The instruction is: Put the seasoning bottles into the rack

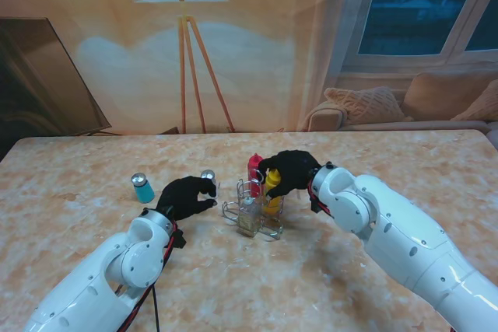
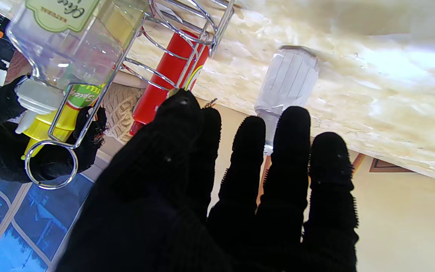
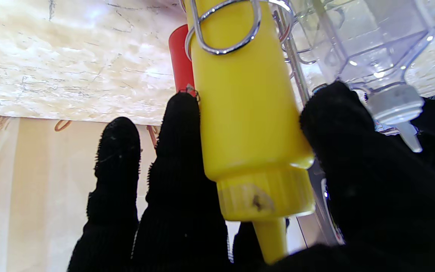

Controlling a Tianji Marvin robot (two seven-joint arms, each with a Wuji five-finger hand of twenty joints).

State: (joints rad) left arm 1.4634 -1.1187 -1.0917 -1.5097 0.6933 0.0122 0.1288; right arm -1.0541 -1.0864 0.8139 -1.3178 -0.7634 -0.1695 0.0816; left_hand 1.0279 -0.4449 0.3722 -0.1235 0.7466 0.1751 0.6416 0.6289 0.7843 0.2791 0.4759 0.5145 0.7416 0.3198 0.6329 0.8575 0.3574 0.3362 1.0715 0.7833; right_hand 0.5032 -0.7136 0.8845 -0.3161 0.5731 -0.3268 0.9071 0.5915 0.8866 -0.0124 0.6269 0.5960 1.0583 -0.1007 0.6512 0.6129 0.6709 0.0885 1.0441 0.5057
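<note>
The right hand (image 1: 289, 172) is wrapped around the yellow bottle (image 1: 271, 190), thumb on one side and fingers (image 3: 176, 151) on the other, as the right wrist view shows. The bottle stands upright inside the wire rack (image 1: 253, 211), its body passing through a wire loop and its cap and nozzle toward the palm. The rack sits near the middle of the marble surface (image 1: 93, 176).

A clear bottle (image 1: 248, 218) with a pale label also stands in the rack, in the compartment nearer to me. The red bottle (image 1: 254, 170) stands upright just behind the rack, farther from me; whether it is inside the wire or only touching it I cannot tell.

The left hand (image 1: 187, 197) hovers just left of the rack, holding nothing, its fingers (image 2: 291, 158) loosely spread and slightly curled. Right by its fingertips stands a small white shaker (image 1: 208, 177) with a silver cap, upright on the surface; in the left wrist view it shows between the fingers, not gripped. Farther left, well apart from the rack, a blue shaker (image 1: 142, 188) with a silver top stands upright on the surface.
</note>
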